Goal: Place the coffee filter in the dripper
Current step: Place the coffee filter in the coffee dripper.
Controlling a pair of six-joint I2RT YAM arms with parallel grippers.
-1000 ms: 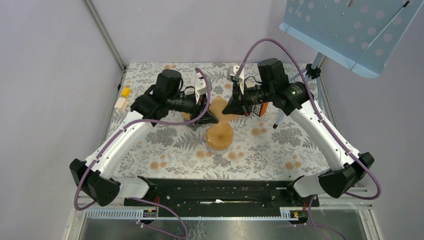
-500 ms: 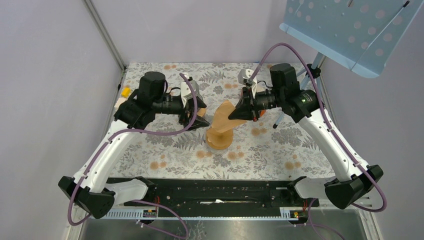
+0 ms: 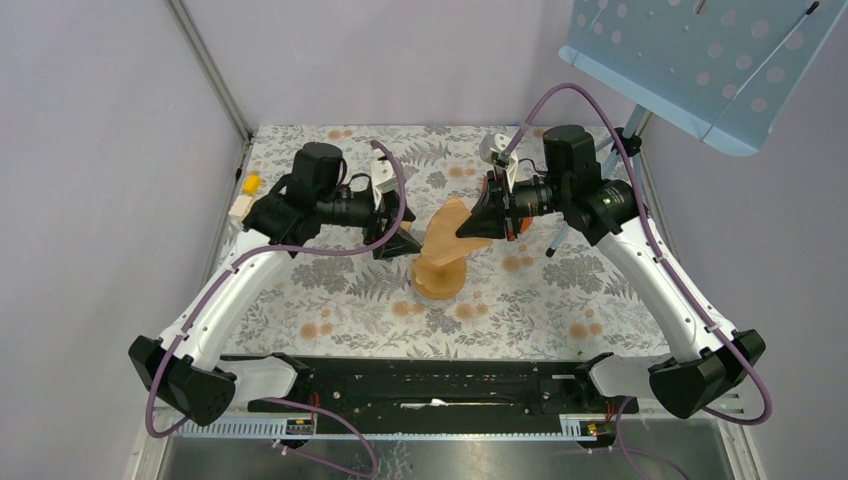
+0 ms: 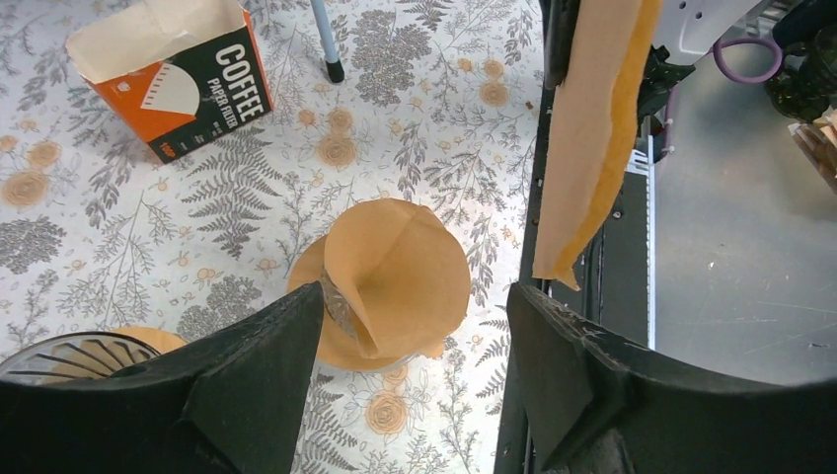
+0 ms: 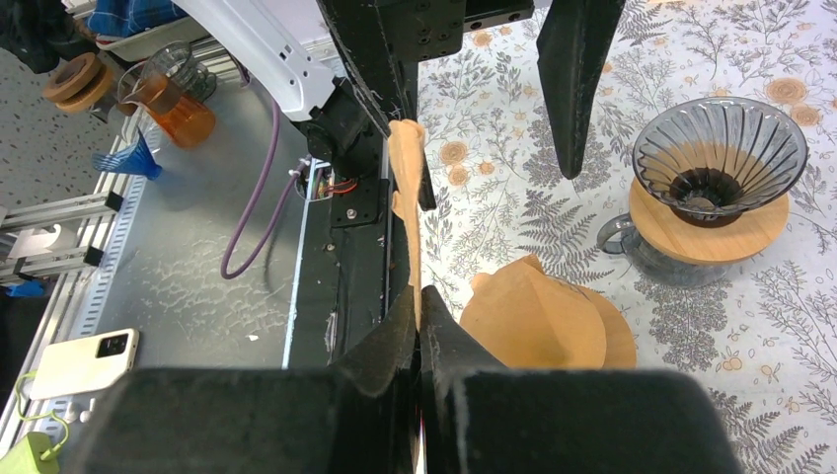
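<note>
I have the coffee filter (image 3: 450,225) pinched in the right gripper (image 3: 470,228), whose fingers are closed tight on its lower edge. The filter is in the air, flat and nearly upright, between the two grippers. In the right wrist view (image 5: 407,197) I see it edge-on as a thin tan strip rising from the closed fingers (image 5: 395,331). In the left wrist view (image 4: 592,128) it hangs as a long tan sheet at the upper right.

It is not in the dripper (image 5: 719,158). The dripper is a ribbed glass cone on a wooden ring (image 5: 706,232) over a glass cup (image 5: 642,262). It stands on the table (image 3: 350,300) apart from the filter and shows no paper inside. The left wrist camera catches its rim at the lower left (image 4: 64,357), partly behind the left finger.

The left gripper (image 3: 400,240) stands wide open with nothing between its fingers (image 4: 266,355). It sits just left of the held filter.

Below the held filter a stack of filters (image 3: 438,275) lies on the table, and its top sheet is partly lifted into a loose cone (image 4: 415,257). It lies near the dripper (image 5: 538,321).

Farther back an open orange-and-black box of coffee filters (image 4: 168,69) lies on the flowered tablecloth. Near it is the black foot of a thin stand pole (image 4: 326,39).
</note>
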